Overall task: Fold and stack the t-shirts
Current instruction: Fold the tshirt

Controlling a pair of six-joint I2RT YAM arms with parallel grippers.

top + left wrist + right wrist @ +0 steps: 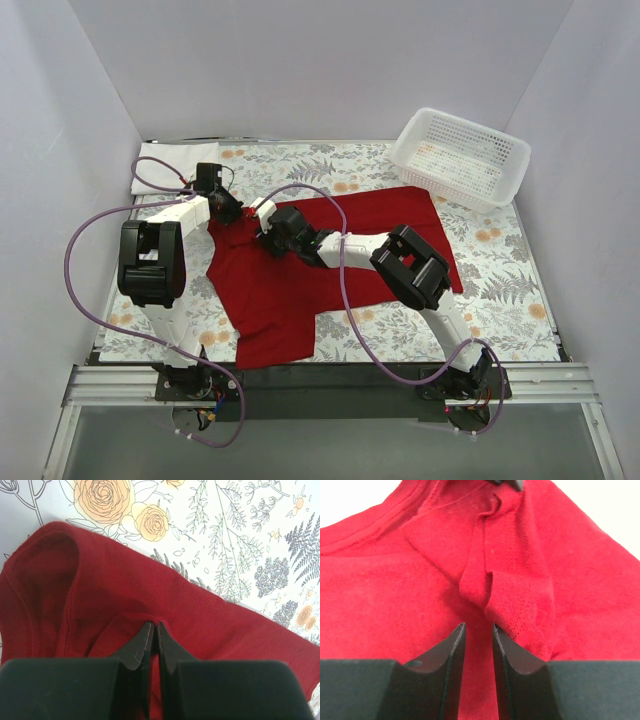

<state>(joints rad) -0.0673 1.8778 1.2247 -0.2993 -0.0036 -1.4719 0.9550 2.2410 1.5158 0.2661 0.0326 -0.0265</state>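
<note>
Red t-shirt (300, 280) lies opened out, not yet folded, across the middle of the floral worktop (500, 290). One sleeve points toward the near edge and the body runs toward the right edge.

White t-shirt (165, 165): flat folded rectangle at the far left corner, well apart from the red one.

White mesh basket (455, 190): far right corner, just beyond the red cloth's far right end.

Left gripper (228, 208) sits at the far left edge of the red t-shirt. In the left wrist view its fingers (140, 647) are all but pressed together, with a raised pucker of red cloth (225, 625) nipped at the tips: clamped on the shirt.

Right gripper (260, 216) is just beside the left one, over the same part of the shirt. In the right wrist view its tips (478, 630) stand a narrow slit apart, with a ridge of red cloth (395, 590) rising directly ahead. Cannot tell whether any cloth is caught between them.
</note>
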